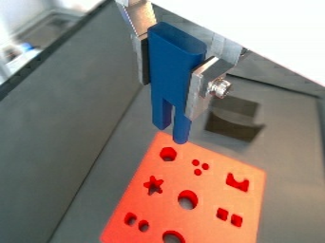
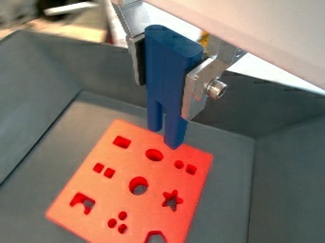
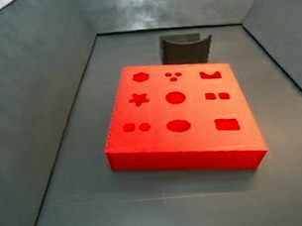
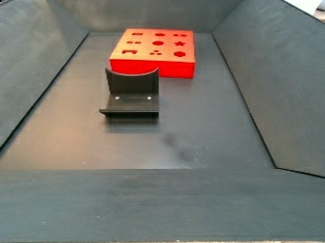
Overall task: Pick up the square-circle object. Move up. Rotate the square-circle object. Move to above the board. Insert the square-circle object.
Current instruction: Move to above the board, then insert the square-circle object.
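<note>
The square-circle object, a slim blue rectangular peg-like block, hangs in your tool high over the worktop, its lower end hovering above the board, the large flat red square slab with shaped cut-out holes. The tool's silver finger plates are pinching the block's upper half from both sides. Neither side view shows the tool or the block, so you are well above what those cameras cover.

Here is what could go wrong. In both wrist views the block's tip looks forked, with two prongs of about equal length, so if you descend slightly off the hole, a prong will probably land on the red surface and push the block up or sideways through the pads. A small twist about the vertical would likely jam it too, since part of its profile is square. Which cut-out fits cannot be told from here, and the tip covers part of the board, so your aim is hard to check. The dark L-shaped fixture stands just beyond the board's far edge, clear of a straight descent.

The block's long axis runs roughly vertical, in line with the fingers, and its forked end points down toward the board.
</note>
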Robot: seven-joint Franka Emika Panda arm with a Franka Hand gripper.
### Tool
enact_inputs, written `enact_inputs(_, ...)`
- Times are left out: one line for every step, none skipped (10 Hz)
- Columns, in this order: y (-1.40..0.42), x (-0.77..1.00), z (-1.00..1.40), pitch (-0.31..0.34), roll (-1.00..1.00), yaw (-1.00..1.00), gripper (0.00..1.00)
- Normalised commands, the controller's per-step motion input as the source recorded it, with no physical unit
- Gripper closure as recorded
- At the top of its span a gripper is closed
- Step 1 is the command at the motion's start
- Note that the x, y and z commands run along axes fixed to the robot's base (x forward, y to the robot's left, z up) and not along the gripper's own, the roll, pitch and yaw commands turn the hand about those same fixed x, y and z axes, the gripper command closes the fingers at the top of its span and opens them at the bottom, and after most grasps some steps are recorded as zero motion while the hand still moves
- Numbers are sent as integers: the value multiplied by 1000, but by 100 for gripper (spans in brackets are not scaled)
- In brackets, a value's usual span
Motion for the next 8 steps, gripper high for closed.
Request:
enact_inputs(-75, 73, 35, 181, 72, 1000, 100)
enact_inputs(-50, 74, 29, 221, 94, 1000, 100)
enact_inputs(-44, 75, 24, 245, 107, 1000, 100)
enact_inputs(-42, 78, 24, 220, 107, 671, 100)
enact_inputs(-38, 81, 22, 186, 103, 434, 100)
enact_inputs(0, 0, 0, 0, 13, 0, 100)
enact_inputs(0, 0, 0, -4, 0, 0, 100)
enact_inputs(-29, -31, -149, -47, 0, 0, 100)
